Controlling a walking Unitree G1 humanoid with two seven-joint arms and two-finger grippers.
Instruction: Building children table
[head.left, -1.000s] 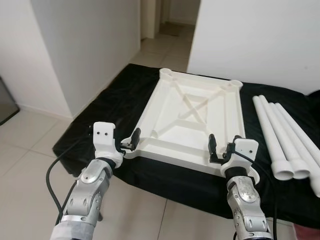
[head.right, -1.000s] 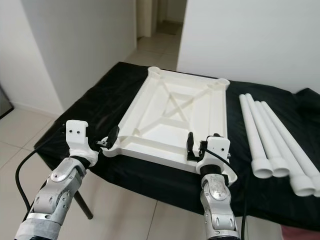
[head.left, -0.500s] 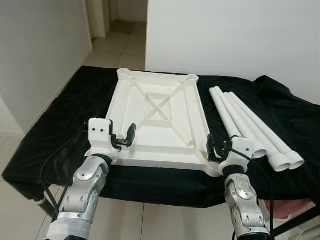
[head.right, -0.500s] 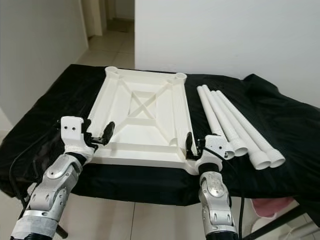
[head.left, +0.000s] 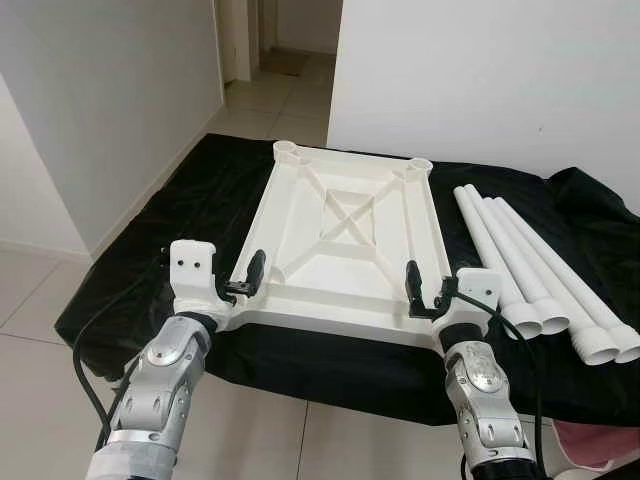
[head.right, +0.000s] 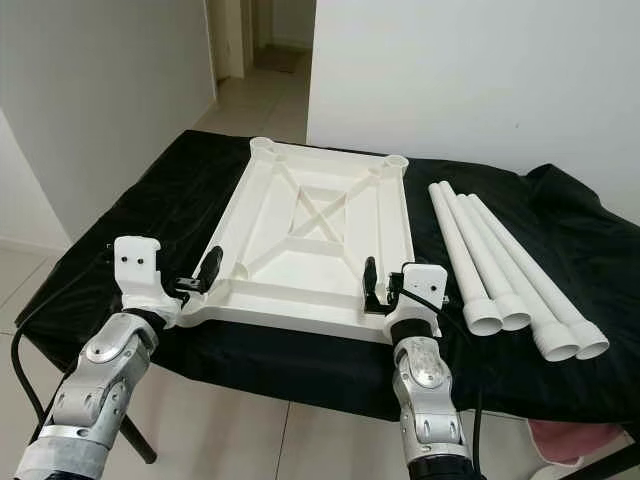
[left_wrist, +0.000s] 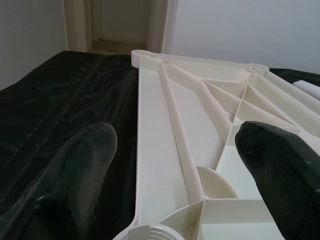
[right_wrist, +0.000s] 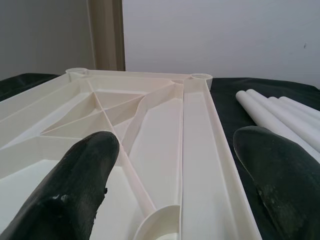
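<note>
At tabletop (head.left: 345, 235) corners, both pincers stay spread since 0.5 s.

I see white walls (head.left: 480, 70) and a pale tile floor (head.left: 40, 300). A doorway (head.left: 275, 35) opens far ahead of me.
</note>
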